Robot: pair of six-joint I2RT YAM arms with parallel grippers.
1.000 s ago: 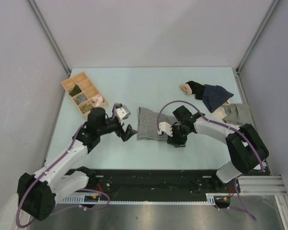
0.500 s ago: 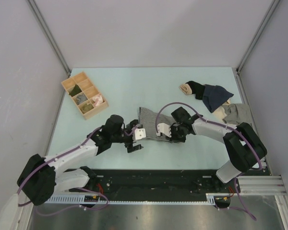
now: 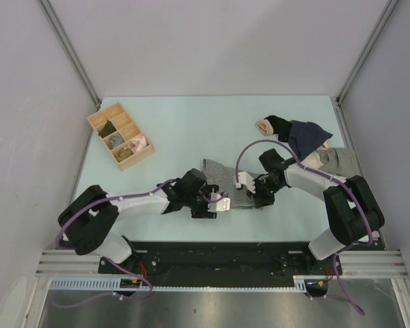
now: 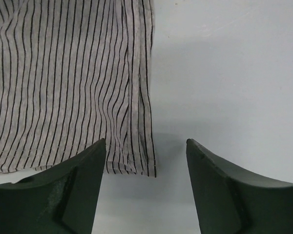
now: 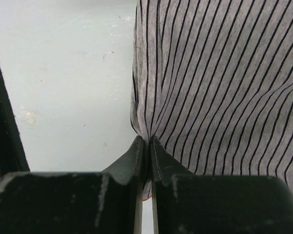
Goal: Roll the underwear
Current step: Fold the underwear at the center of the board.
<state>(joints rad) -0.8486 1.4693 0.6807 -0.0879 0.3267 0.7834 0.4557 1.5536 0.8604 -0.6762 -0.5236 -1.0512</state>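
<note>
The underwear (image 3: 224, 179), grey with fine dark stripes, lies flat near the table's front middle, between both arms. My left gripper (image 3: 212, 206) hovers low at its near left part. In the left wrist view the left gripper (image 4: 145, 144) is open, straddling a hemmed corner of the underwear (image 4: 63, 83) without touching it. My right gripper (image 3: 260, 198) is at the garment's right edge. The right wrist view shows the right gripper (image 5: 149, 140) shut on a pinched fold of the underwear (image 5: 219, 83).
A wooden compartment tray (image 3: 98, 117) with small items stands at the back left. A navy garment (image 3: 304, 137), a beige-grey garment (image 3: 340, 161) and a black-and-beige piece (image 3: 272, 125) lie at the back right. The table's front edge runs just below the grippers.
My left arm has swung right and down to the underwear's corner, its jaws narrowing. My right gripper has shut on the cloth's edge, and the garment has shifted slightly right.
</note>
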